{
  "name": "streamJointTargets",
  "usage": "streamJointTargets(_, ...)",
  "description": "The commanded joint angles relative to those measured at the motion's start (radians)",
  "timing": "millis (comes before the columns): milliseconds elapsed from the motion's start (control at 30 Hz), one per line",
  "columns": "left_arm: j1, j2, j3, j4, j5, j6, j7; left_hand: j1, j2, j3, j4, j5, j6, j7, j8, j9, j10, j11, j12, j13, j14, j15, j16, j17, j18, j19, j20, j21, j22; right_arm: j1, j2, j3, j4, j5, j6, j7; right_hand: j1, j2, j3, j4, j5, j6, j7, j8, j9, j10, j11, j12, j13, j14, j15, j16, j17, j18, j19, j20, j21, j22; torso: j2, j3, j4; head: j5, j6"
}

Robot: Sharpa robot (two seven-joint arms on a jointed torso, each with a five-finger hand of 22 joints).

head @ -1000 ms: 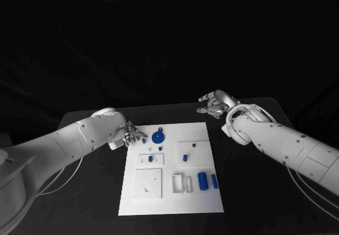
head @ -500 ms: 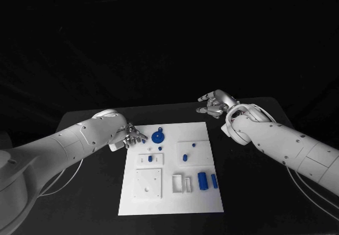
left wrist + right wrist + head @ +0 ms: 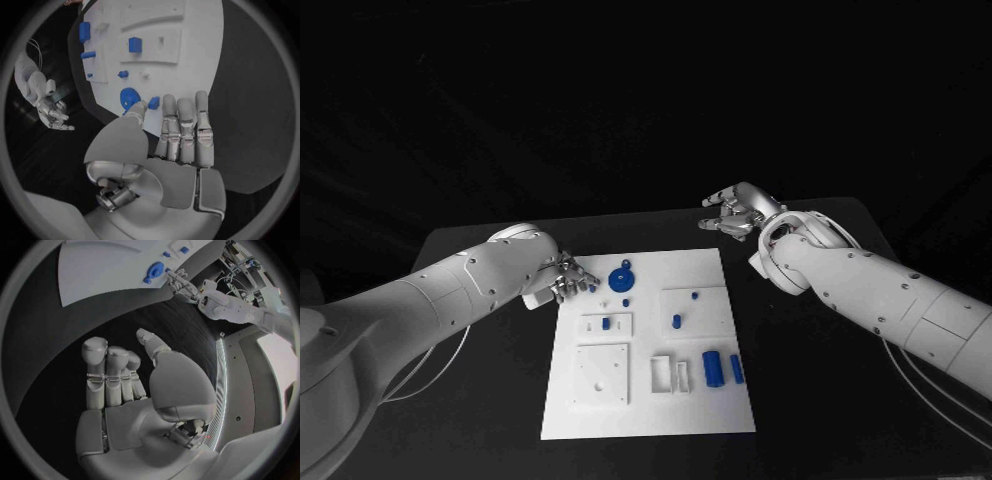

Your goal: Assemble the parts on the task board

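while the board [image 3: 653, 400] lies in the middle of the table [image 3: 834, 400], blue parts [image 3: 714, 368] sit scattered on it, a round blue disc [image 3: 623, 277] near its far edge. the left hand [image 3: 564, 279] hovers at the board's far left corner, fingers spread, empty. the right hand [image 3: 738, 210] hangs near the table's far edge, off the board, fingers loosely apart, holding nothing.

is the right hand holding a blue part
No, the right hand holds nothing; its fingers are apart over the bare black table.
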Motion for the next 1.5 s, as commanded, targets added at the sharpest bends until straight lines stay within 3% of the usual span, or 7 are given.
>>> streamJointTargets(33,-0.001,0.005,0.0,0.0,0.028,0.006,0.012,0.002,0.019,0.003,-0.013,-0.002,-0.004,0.002,0.003,-0.003,-0.009,-0.001,-0.002,-0.002,-0.005,-0.001,-0.001,-0.001,-0.008,-0.005,0.0,-0.004,0.005,0.0,0.002,0.0,0.001,0.002,0.0,0.003,-0.009,0.002,0.006,-0.001,0.006,-0.002,0.0,0.0,0.001,0.0,-0.004,-0.006,-0.001,0.004,-0.001,-0.005,0.0,0.009,0.055,0.001,-0.001,0.066,0.0,-0.0008,0.0011,0.002,-0.001)
streamJointTargets(367,-0.001,0.006,-0.001,0.0,0.052,0.009,0.01,0.037,0.073,0.051,-0.073,0.011,-0.005,-0.005,0.012,-0.008,-0.005,-0.005,-0.013,-0.009,-0.004,-0.004,-0.004,-0.003,-0.008,-0.007,-0.002,-0.004,0.005,0.0,0.004,0.0,-0.003,0.002,0.004,0.0,-0.009,0.002,0.009,0.001,0.006,-0.002,0.0,0.0,0.001,0.002,-0.004,-0.004,0.0,0.004,-0.001,-0.005,0.002,0.009,0.055,0.001,-0.001,0.065,0.0,-0.001,-0.0001,0.005,-0.001)
streamJointTargets(800,-0.001,0.003,-0.001,0.003,0.061,0.013,0.009,0.058,0.097,0.099,-0.142,0.017,-0.01,-0.009,0.029,0.002,-0.001,-0.009,-0.017,-0.011,-0.002,-0.006,-0.002,-0.002,-0.008,-0.006,-0.004,-0.002,0.012,0.0,0.005,0.0,-0.004,0.002,0.008,-0.002,-0.009,0.002,0.009,0.001,0.006,-0.002,0.0,0.0,0.001,0.002,-0.004,-0.004,0.0,0.004,-0.001,-0.005,0.002,0.009,0.055,0.001,-0.001,0.065,0.0,0.0008,-0.001,0.008,-0.002)
streamJointTargets(1067,-0.001,-0.007,-0.001,0.015,0.069,-0.002,0.007,0.058,0.105,0.134,-0.18,0.021,-0.011,-0.02,0.071,0.067,0.013,-0.016,-0.015,-0.01,0.01,-0.013,0.004,0.003,-0.008,0.003,-0.01,0.002,0.018,0.0,0.006,0.0,-0.007,0.003,0.009,-0.002,-0.009,0.002,0.009,0.001,0.006,-0.002,0.0,0.0,0.001,0.002,-0.004,-0.004,0.0,0.004,-0.001,-0.005,0.002,0.009,0.055,0.001,-0.001,0.065,-0.001,0.0013,0.0006,0.008,-0.004)
streamJointTargets(1367,0.002,-0.072,0.003,0.107,0.09,-0.046,0.0,0.047,0.111,0.17,-0.215,0.038,0.003,-0.023,0.076,0.108,0.033,-0.022,-0.019,-0.009,0.024,-0.02,0.005,0.01,-0.008,0.013,-0.017,0.009,0.02,0.0,-0.001,0.0,-0.013,0.004,0.01,-0.003,-0.012,0.001,0.009,0.002,0.006,0.002,0.0,0.0,0.001,0.003,-0.004,-0.003,0.002,0.004,-0.001,-0.006,0.001,0.008,0.055,0.0,0.0,0.065,-0.003,0.0,0.0037,0.008,-0.007)
streamJointTargets(1433,0.007,-0.104,0.003,0.155,0.125,-0.056,-0.008,0.044,0.108,0.183,-0.225,0.091,0.005,-0.024,0.078,0.115,0.037,-0.023,-0.022,-0.01,0.028,-0.022,0.004,0.012,-0.008,0.015,-0.02,0.013,0.021,0.0,-0.004,0.0,-0.015,0.006,0.01,-0.003,-0.012,0.001,0.009,0.002,0.006,0.002,0.0,0.0,0.001,0.003,-0.004,-0.003,0.002,0.004,-0.001,-0.006,0.001,0.008,0.055,0.0,0.0,0.065,-0.005,0.0009,0.0061,0.011,-0.009)
streamJointTargets(1500,0.01,-0.128,0.003,0.193,0.143,-0.064,-0.014,0.039,0.107,0.196,-0.235,0.107,0.008,-0.024,0.079,0.122,0.042,-0.025,-0.023,-0.01,0.031,-0.023,0.005,0.014,-0.008,0.015,-0.021,0.017,0.022,0.0,-0.007,0.0,-0.016,0.006,0.01,-0.004,-0.012,0.001,0.009,0.002,0.006,0.002,0.0,0.0,0.001,0.003,-0.004,-0.003,0.002,0.004,-0.001,-0.006,0.001,0.008,0.055,0.0,0.0,0.065,-0.006,0.001,0.0087,0.012,-0.011)
